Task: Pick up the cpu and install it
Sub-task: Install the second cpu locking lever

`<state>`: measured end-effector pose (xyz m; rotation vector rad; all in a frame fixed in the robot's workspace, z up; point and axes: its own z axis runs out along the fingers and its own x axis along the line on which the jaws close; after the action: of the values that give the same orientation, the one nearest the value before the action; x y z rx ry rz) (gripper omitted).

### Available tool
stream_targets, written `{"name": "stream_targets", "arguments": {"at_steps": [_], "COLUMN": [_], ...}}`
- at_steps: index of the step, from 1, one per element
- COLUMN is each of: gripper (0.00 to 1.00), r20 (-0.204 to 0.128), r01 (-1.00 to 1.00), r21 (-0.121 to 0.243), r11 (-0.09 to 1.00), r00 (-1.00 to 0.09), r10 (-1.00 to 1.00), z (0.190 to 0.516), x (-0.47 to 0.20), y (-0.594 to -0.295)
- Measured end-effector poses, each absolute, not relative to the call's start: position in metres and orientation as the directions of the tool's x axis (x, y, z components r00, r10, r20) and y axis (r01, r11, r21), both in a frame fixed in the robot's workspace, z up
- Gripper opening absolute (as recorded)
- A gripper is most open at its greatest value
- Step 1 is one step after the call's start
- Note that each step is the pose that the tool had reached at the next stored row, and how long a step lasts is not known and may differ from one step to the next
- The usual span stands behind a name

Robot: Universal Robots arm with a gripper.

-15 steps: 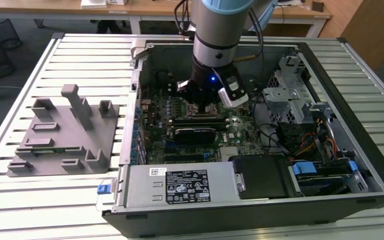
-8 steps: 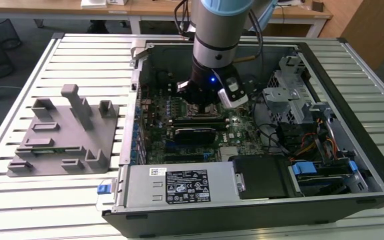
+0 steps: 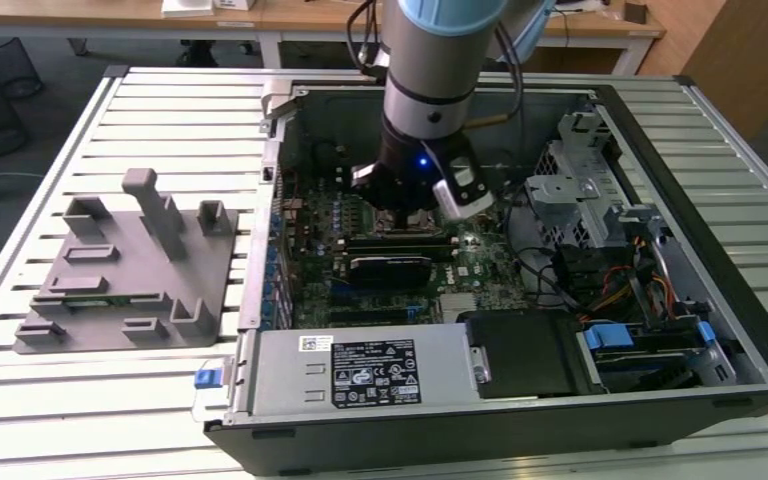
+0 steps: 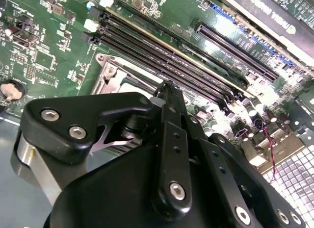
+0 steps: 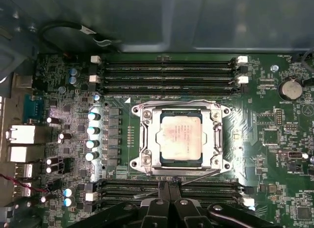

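The cpu (image 5: 180,138) is lying flat, metal top up, inside the socket frame (image 5: 142,139) of the motherboard (image 5: 274,139), with the claw (image 5: 169,191) hovering closed and empty nearby.

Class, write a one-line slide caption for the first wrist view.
The cpu sits inside the motherboard socket, the tool just beside it.

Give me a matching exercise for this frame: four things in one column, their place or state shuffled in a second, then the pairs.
Things:
1. cpu
2. grey plastic fixture
3. gripper
4. round coin battery

Places:
A. on the slatted table, outside the computer case
B. lying flat inside the metal-framed socket
C. on the green board, beyond the ends of the memory slots
D. over the memory slots beside the socket

Pairs: 1-B, 2-A, 3-D, 4-C
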<state>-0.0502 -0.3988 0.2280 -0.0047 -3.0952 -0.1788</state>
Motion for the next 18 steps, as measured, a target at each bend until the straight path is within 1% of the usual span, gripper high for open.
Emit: {"name": "stream_targets", "arguments": {"at_steps": [7, 18], "gripper": [0.11, 0.11], "r20": [0.051, 0.051], "r01": [0.006, 0.007], "r21": [0.115, 0.115], "r11": [0.993, 0.993], "r00": [-0.999, -0.999], "r10": [0.001, 0.001], "z": [0.220, 0.214], "x": [-0.052, -0.052], "y": [-0.399, -0.399]}}
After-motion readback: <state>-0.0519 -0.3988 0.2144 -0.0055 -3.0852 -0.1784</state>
